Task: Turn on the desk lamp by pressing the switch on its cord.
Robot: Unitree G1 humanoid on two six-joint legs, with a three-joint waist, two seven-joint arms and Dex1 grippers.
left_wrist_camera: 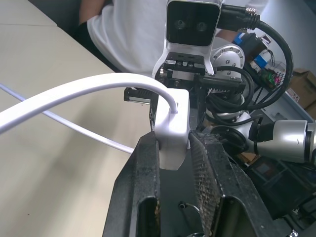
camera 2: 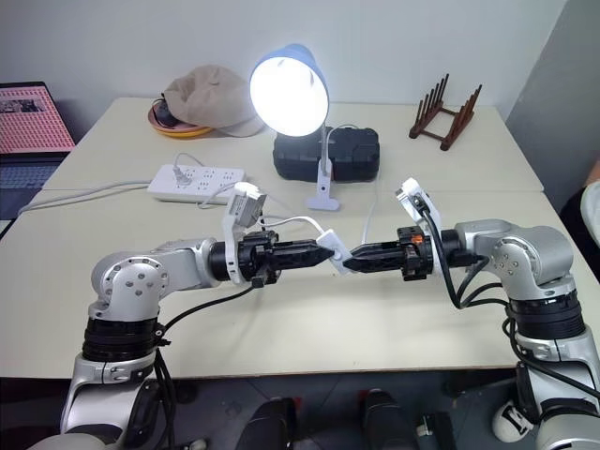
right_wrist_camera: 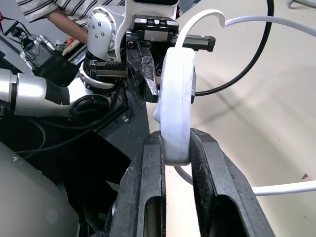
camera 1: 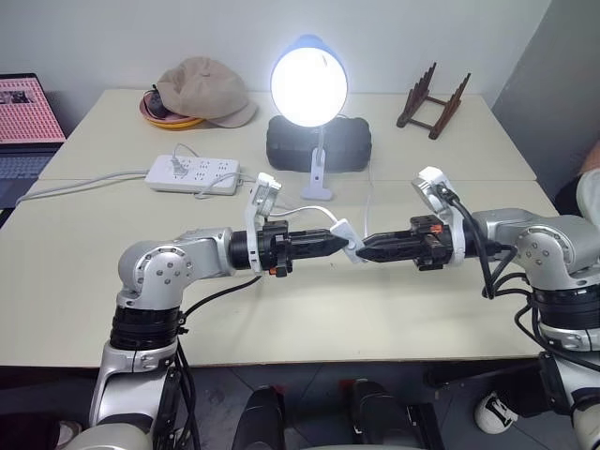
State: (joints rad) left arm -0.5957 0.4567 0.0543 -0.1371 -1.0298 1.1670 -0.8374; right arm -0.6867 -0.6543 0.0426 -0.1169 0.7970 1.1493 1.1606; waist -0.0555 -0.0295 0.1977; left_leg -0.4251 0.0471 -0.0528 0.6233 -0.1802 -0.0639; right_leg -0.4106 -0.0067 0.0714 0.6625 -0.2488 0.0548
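Both arms level, fingers [camera 1: 330,246] pinching the switch [camera 1: 345,232] between them.

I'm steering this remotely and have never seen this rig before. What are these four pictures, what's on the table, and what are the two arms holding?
It is a humanoid robot with two arms. Two pictures look down from its head; the other two come from cameras on each wrist. The left gripper and the right gripper meet above the table, both shut on the switch, a small white block on the cord. Behind them stands the desk lamp, lit. Also on the table: a power strip, a cap, a black case and a wooden rack.
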